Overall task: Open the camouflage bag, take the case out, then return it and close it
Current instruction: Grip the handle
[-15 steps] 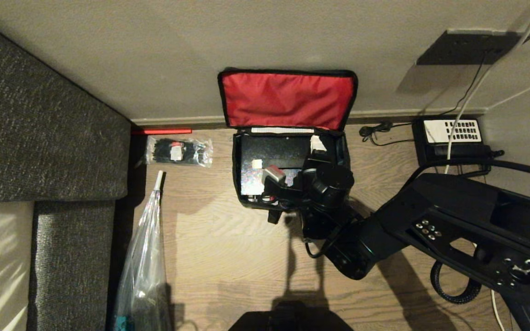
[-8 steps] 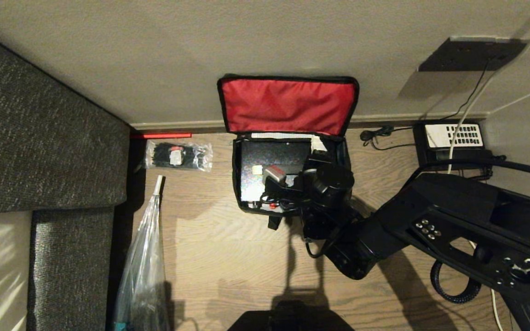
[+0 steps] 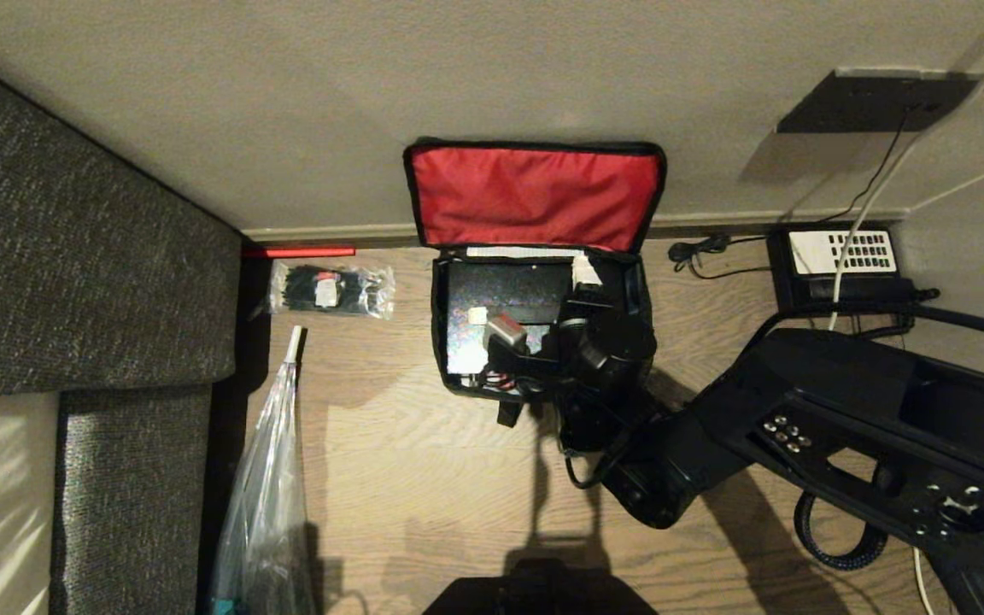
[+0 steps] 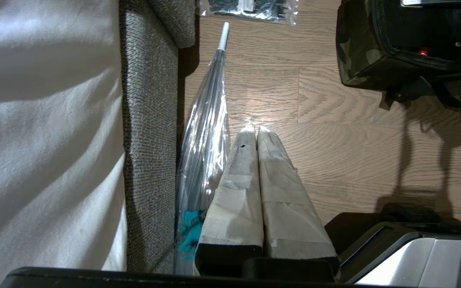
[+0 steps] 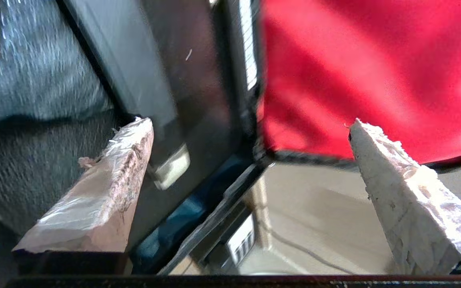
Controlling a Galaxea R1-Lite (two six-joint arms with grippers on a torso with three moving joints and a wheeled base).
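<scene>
**Bag open, case not yet lifted out**

The camouflage bag (image 3: 535,325) stands on the wooden floor (image 3: 424,478) against the far wall, its lid thrown back so the red lining faces the room. That first step looks done. The case (image 3: 500,295) lies flat inside, filling nearly the whole interior: black, faintly glossy and speckled, with a small red latch at its near edge. Removing it, putting it back and closing the lid all appear to be left.

The right pincer (image 5: 250,160) hovers over the right part of the open bag with its taped fingers (image 5: 106,188) spread wide apart, holding nothing; the case's dark face and the red lining show between them. The left pincer (image 4: 254,132) hangs parked over bare floor near the sofa, fingers pressed together and empty.

The bag's outer walls are soft green-brown camouflage fabric with black trim and a dangling strap at the near side.
</scene>
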